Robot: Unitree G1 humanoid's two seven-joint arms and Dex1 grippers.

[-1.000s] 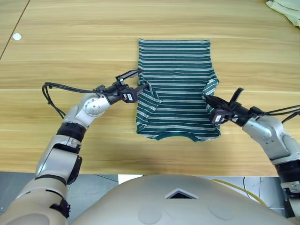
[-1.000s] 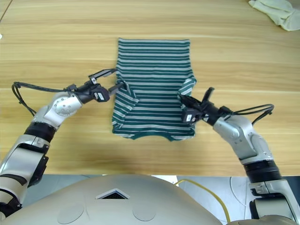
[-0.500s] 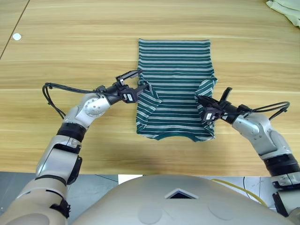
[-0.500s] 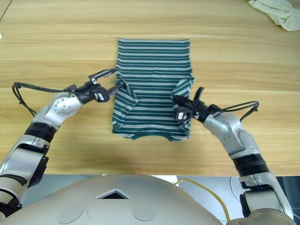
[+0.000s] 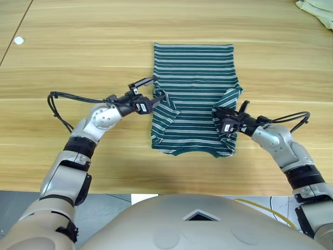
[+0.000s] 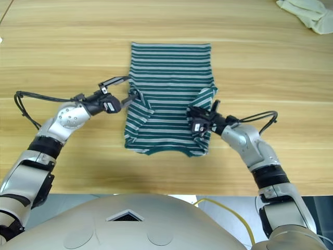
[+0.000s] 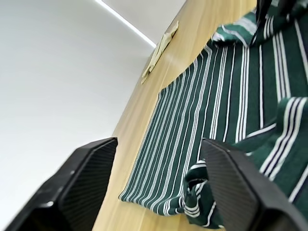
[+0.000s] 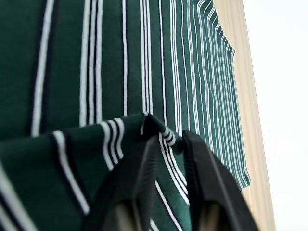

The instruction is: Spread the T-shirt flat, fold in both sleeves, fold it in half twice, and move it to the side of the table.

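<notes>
T-shirt (image 5: pixel 193 78), dark green with thin white stripes, lies in the middle of the wooden table (image 5: pixel 78 52). Its straight hem is on the far side and its neck opening is on the side near to the robot. The far half is flat and smooth, and the near half has some wrinkles.

The left-side sleeve (image 5: pixel 165 108) is folded inward and rests on the body of the shirt. The right-side sleeve (image 5: pixel 232 95) is turned partly inward; its far part stands out a little from the edge, and its near part is raised from the cloth under it.

The right fingers (image 8: pixel 137 187) are almost closed together and pinch a fold of the striped cloth between them. They are above the near right part of the shirt, inside its right edge.

The left fingers (image 7: pixel 84 180) are spread wide and hold nothing. They are at the left edge of the shirt, beside the folded sleeve. One finger is over the bunched cloth at this edge, and the other is over bare wood.

A pale cloth (image 5: pixel 317 10) lies at the far right corner of the table, well apart from the shirt. A small white round thing (image 5: pixel 18 40) lies far to the left.
</notes>
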